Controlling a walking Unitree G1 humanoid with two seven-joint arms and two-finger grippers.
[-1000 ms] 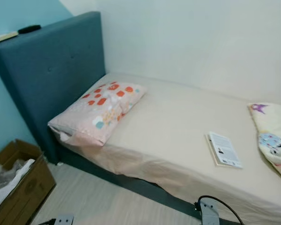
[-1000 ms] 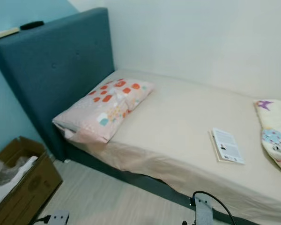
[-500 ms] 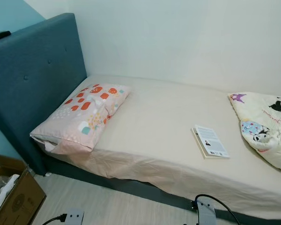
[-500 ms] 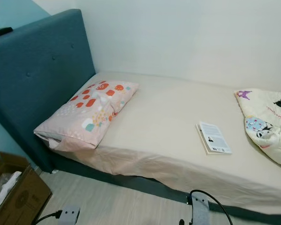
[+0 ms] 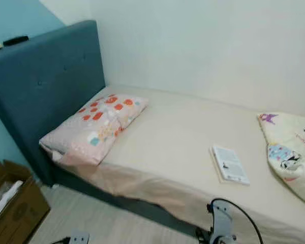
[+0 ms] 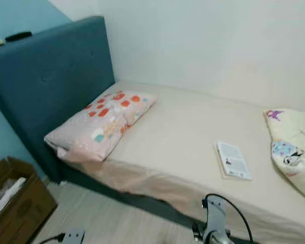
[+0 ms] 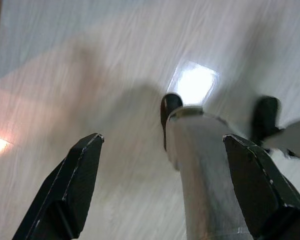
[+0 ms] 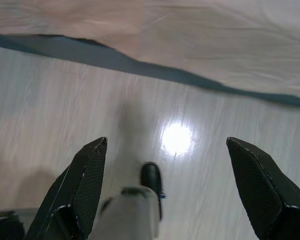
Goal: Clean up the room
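A bed with a cream sheet stands against the white wall. A pink pillow with orange and teal patches lies at its head. A small white book lies flat near the bed's front edge. At the right end lies a crumpled cream blanket with cartoon prints. My left gripper hangs open over the pale wood floor, with nothing between its fingers. My right gripper also hangs open above the floor, close to the bed's edge.
A blue padded headboard rises at the left, with a black object on its top. An open cardboard box with white stuff inside stands on the floor at lower left. Pale wood floor runs along the bed.
The whole picture has shifted as the camera swung right and then back to the left. Pillow, book and blanket lie where they were. Both arms still hang low.
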